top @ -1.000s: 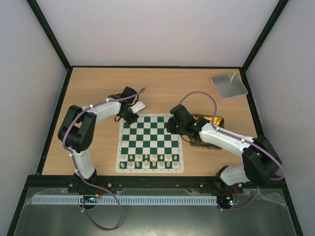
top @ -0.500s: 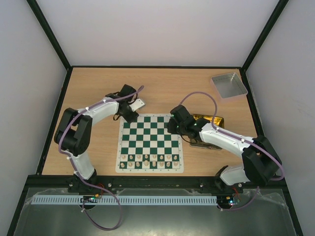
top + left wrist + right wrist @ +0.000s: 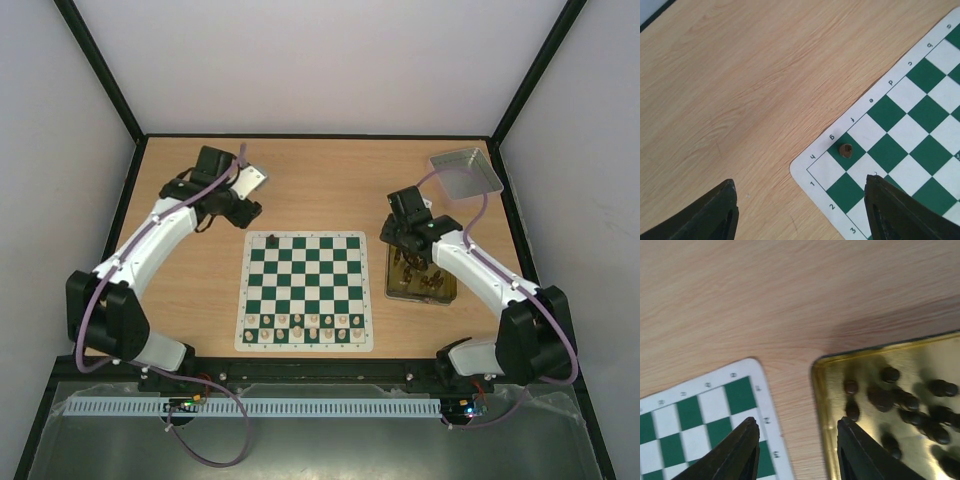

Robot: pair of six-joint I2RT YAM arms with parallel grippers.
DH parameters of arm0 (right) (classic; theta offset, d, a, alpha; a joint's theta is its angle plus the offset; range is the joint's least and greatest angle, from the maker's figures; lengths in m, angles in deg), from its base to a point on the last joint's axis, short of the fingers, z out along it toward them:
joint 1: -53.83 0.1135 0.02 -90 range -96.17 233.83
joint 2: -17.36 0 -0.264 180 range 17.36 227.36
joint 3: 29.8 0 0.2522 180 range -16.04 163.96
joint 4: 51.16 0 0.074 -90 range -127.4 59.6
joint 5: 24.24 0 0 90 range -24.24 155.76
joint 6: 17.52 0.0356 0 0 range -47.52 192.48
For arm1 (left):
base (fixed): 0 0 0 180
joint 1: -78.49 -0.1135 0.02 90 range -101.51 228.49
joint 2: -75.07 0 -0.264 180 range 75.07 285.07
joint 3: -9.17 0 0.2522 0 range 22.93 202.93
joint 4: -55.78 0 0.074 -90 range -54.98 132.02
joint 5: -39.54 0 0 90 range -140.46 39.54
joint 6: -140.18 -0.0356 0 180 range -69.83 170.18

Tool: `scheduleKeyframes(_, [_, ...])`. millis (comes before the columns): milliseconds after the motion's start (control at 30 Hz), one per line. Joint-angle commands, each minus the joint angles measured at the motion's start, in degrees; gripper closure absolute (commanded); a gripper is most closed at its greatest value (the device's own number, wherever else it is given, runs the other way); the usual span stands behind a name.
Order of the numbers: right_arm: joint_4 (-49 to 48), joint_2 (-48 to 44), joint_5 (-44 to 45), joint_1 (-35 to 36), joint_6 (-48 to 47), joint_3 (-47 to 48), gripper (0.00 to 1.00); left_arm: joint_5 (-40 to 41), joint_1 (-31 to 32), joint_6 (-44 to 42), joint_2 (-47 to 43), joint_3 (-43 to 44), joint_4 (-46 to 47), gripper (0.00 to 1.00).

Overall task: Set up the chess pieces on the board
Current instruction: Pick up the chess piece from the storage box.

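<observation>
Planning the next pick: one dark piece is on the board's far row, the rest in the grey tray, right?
No: the remaining dark pieces are in the gold tin, not the grey tray; the right wrist view shows them there.

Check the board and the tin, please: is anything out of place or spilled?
Nothing looks spilled or damaged. One dark piece sits alone on the board, on the green square beside the far-left corner square. The other dark pieces lie in a loose heap inside the tin, untidy but contained.
</observation>
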Motion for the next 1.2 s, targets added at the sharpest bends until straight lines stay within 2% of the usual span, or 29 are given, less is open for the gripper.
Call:
scheduleKeyframes(0, [9.2,1.7,5.8,-1.1,-1.5,1.9,0.58,-5.1,-2.0,0.4,-3.7,-1.2,-3.2,0.28])
scheduleKeyframes(300, [13.1,3.1,7.9,-1.4,-2.3,2.5,0.56,-9.7,-4.6,2.8,-6.4,-10.6,3.3,0.23])
scheduleKeyframes(400, [12.4,3.5,6.8,-1.5,-1.8,1.8,0.60,-10.5,-5.9,3.1,-6.4,-12.0,4.2,0.23])
scheduleKeyframes(567, [13.5,2.2,5.9,-1.9,-0.9,0.9,0.65,-13.8,-8.8,3.2,-6.7,-12.0,3.6,0.22])
scheduleKeyframes(833, [16.8,-2.7,3.5,-1.9,1.7,-3.5,0.68,-15.2,-10.2,3.3,-7.6,-12.9,3.9,0.23])
scheduleKeyframes(1167, [14.5,-5.2,-0.4,-1.9,3.5,-10.3,0.71,-16.9,-10.9,3.5,-7.8,-12.4,3.4,0.23])
